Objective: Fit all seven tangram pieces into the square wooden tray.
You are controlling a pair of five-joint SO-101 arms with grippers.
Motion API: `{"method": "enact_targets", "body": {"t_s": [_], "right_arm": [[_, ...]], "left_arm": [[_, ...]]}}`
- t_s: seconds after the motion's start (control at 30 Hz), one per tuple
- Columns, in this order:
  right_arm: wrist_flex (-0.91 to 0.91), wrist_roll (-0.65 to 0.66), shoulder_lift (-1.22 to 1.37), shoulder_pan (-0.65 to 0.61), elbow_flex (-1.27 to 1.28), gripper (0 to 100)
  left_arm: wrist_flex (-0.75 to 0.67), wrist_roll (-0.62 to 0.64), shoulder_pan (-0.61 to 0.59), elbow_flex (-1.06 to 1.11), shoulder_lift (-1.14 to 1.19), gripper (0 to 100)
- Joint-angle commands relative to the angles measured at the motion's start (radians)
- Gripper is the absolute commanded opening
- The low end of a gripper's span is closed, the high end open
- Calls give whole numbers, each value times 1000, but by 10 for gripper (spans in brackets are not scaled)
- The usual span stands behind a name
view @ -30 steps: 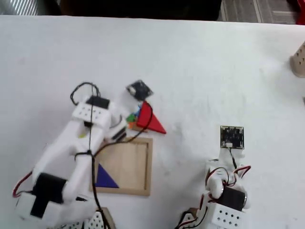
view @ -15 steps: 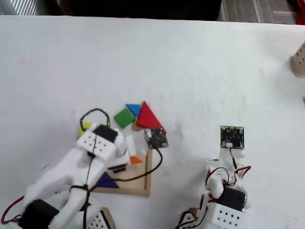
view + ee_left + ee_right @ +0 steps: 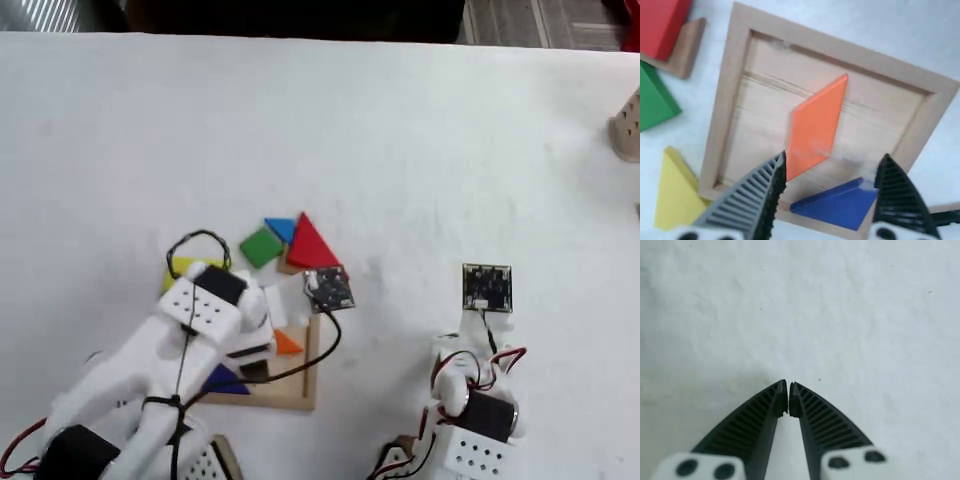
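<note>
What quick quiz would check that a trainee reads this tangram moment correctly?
1. True or false: the orange parallelogram piece lies inside the square wooden tray.
2. Which piece lies outside the tray? A) orange parallelogram piece B) yellow triangle piece C) dark blue triangle piece
3. Fill in: the left tool above the tray is ___, while the right tool over the white table is shut.
Key: 1 true; 2 B; 3 open.
</note>
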Motion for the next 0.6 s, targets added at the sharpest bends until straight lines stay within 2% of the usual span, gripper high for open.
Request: {"method": "enact_targets", "body": {"t_s": [0.0, 0.07, 0.2, 0.37, 0.47, 0.57], "right_arm": [[-15, 11, -4, 5, -5, 18], [-15, 11, -4, 5, -5, 18], [-15, 11, -4, 5, -5, 18], [-15, 11, -4, 5, -5, 18], [-15, 11, -4, 5, -5, 18], [-21, 8, -5, 5, -18, 18]], "left_arm": [[11, 23, 8, -8, -44, 173], [11, 87, 8, -20, -77, 133], [-8, 367, -65, -43, -168, 138], [-133, 667, -162, 28, -242, 135], [-212, 732, -171, 83, -249, 135], [-216, 738, -239, 84, -252, 135]]}}
